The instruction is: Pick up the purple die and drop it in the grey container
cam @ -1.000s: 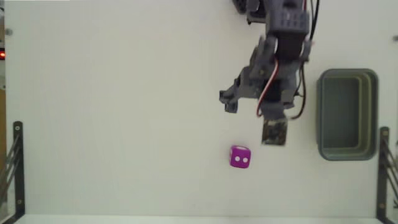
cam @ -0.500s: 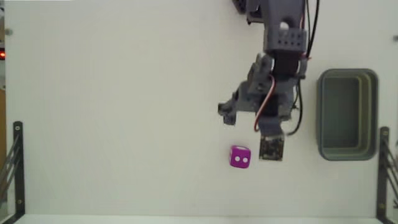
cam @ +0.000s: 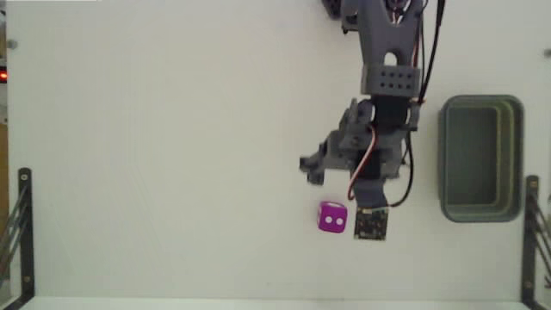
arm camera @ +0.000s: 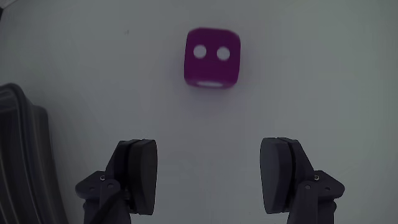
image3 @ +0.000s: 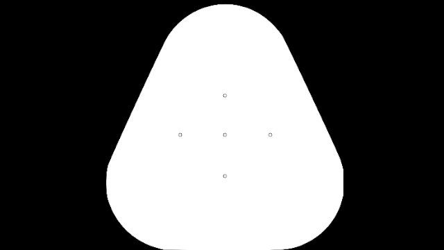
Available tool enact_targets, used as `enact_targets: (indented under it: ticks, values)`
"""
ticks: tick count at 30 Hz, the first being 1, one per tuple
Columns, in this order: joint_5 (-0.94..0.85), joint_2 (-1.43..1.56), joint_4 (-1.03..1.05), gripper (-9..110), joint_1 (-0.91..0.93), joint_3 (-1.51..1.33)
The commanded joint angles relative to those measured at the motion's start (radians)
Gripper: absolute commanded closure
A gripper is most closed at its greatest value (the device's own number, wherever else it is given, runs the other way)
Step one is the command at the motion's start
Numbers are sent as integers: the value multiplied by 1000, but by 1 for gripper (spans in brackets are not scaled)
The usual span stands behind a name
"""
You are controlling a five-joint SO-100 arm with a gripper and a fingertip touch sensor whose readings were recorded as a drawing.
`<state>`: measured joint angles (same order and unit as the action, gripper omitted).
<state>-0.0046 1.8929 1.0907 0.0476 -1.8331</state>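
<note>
The purple die (cam: 332, 218) lies on the white table with two white pips up, low and centre-right in the fixed view. My gripper (cam: 341, 176) hangs just above it in that view, open and holding nothing. In the wrist view the die (arm camera: 212, 57) sits ahead of the gripper (arm camera: 212, 171), centred on the gap between the two dark fingers (arm camera: 140, 174) but clear of them. The grey container (cam: 480, 158) stands at the right edge of the fixed view, to the right of the arm. Its dark rim (arm camera: 25, 155) shows at the left of the wrist view.
A small black circuit board (cam: 372, 224) on the arm's wrist hangs right next to the die in the fixed view. Black metal brackets stand at the lower left (cam: 24, 232) and lower right (cam: 531, 232) table edges.
The arm has reached further down the fixed view towards the die. The circuit board now sits level with the die. The die and container have not moved.
</note>
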Motion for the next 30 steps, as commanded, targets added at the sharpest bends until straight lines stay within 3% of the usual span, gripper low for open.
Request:
enact_targets:
  ticks: [1, 30]
  values:
    - [5, -3, -20, -9, 8, 64]
    - [5, -279, -71, -9, 8, 289]
